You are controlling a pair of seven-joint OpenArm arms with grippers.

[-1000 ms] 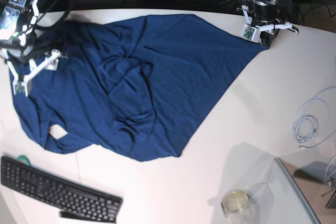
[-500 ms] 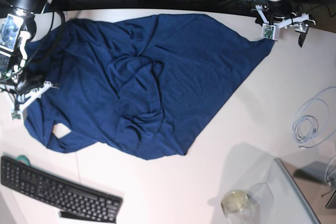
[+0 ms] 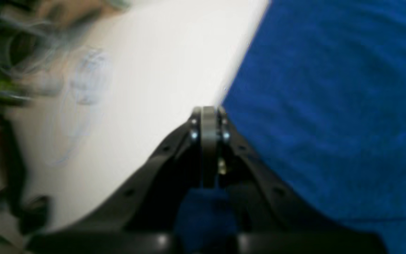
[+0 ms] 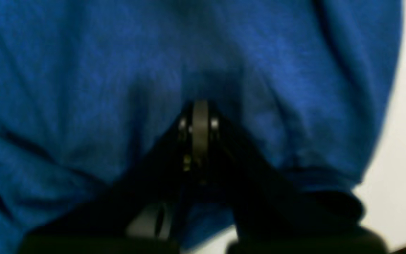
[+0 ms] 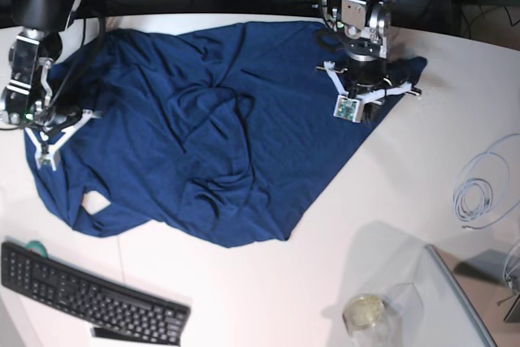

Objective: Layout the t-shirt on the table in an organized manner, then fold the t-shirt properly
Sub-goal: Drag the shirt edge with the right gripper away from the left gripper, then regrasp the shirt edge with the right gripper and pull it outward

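Observation:
The navy t-shirt (image 5: 203, 119) lies spread and wrinkled across the white table (image 5: 390, 201), with folds bunched at its middle. My left gripper (image 5: 360, 107) is over the shirt's right side. In the left wrist view it (image 3: 208, 114) is shut, with its tips at the cloth's edge (image 3: 330, 106) beside bare table (image 3: 153, 70). I cannot see whether cloth is pinched. My right gripper (image 5: 50, 134) is at the shirt's left edge. In the right wrist view it (image 4: 199, 107) is shut, and creases of the cloth (image 4: 83, 70) run to its tips.
A black keyboard (image 5: 89, 298) lies at the front left. A coiled pale cable (image 5: 479, 188) lies at the right. A glass jar (image 5: 366, 313) and a clear container (image 5: 455, 298) stand at the front right. Cables and gear line the table's back edge.
My left arm moved from the shirt's far right corner inward and toward the front, over the cloth. My right arm shifted slightly; the shirt's left edge shifted with it.

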